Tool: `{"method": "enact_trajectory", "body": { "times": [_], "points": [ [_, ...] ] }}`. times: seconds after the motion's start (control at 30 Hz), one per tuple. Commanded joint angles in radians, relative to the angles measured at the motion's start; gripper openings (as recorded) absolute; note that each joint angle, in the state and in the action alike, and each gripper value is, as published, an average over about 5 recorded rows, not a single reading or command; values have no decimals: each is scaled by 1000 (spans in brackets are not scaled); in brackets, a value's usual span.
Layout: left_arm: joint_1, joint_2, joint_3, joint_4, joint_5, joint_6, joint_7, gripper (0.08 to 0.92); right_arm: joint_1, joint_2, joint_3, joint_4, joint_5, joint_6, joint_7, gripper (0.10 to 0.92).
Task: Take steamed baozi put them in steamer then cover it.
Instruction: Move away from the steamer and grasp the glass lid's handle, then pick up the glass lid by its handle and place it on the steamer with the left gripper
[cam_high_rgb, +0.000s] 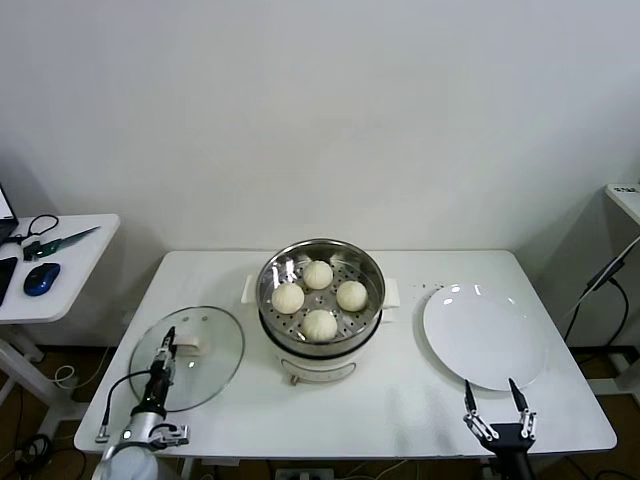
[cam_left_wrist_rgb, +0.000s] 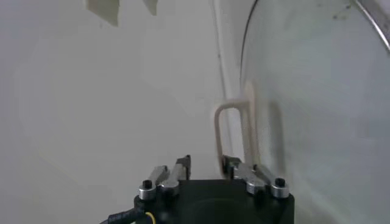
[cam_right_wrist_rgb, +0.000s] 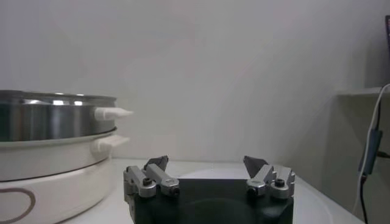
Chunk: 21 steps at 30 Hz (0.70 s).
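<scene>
The steamer (cam_high_rgb: 372, 272), a shiny steel basket on a white pot base, stands at the table's middle and also shows in the right wrist view (cam_right_wrist_rgb: 49, 119). Four cream-white baozi lie in it: one (cam_high_rgb: 318, 274), one (cam_high_rgb: 288, 297), one (cam_high_rgb: 351, 295) and one (cam_high_rgb: 320, 324). The glass cover (cam_high_rgb: 215, 350) lies flat on the table at the left. My left gripper (cam_high_rgb: 168, 338) is over it beside the white handle (cam_high_rgb: 189, 348). In the left wrist view the left gripper (cam_left_wrist_rgb: 207, 163) is partly open, with one leg of the handle (cam_left_wrist_rgb: 234, 109) at its fingertips. My right gripper (cam_high_rgb: 492, 392) is open and empty.
An empty white plate (cam_high_rgb: 485, 335) lies right of the steamer, just beyond my right gripper; it also shows in the right wrist view (cam_right_wrist_rgb: 207, 173). A side table (cam_high_rgb: 70, 290) at the far left holds a blue mouse (cam_high_rgb: 40, 278) and cables.
</scene>
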Motion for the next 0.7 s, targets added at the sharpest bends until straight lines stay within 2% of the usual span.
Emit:
{"method": "enact_trajectory", "body": {
  "times": [0.03, 0.17, 0.27, 0.47, 0.7],
  "points": [
    [-9, -1, 2, 12, -8, -1, -2, 325, -2, 0, 4, 11, -5, -1, 3, 823],
    [-6, -4, 4, -14, -43, -8, 1, 205, -1, -4, 10, 13, -1, -1, 7, 823],
    [1, 0, 5, -51, -100, -18, 10, 146, 1, -6, 13, 13, 1, -1, 8, 823],
    [23, 43, -14, -201, -224, -21, 73, 137, 4, -4, 11, 11, 1, 1, 12, 823],
    [51, 170, -45, -400, -422, 17, 233, 137, 8, -5, 11, 2, 0, 5, 29, 823]
  ]
}}
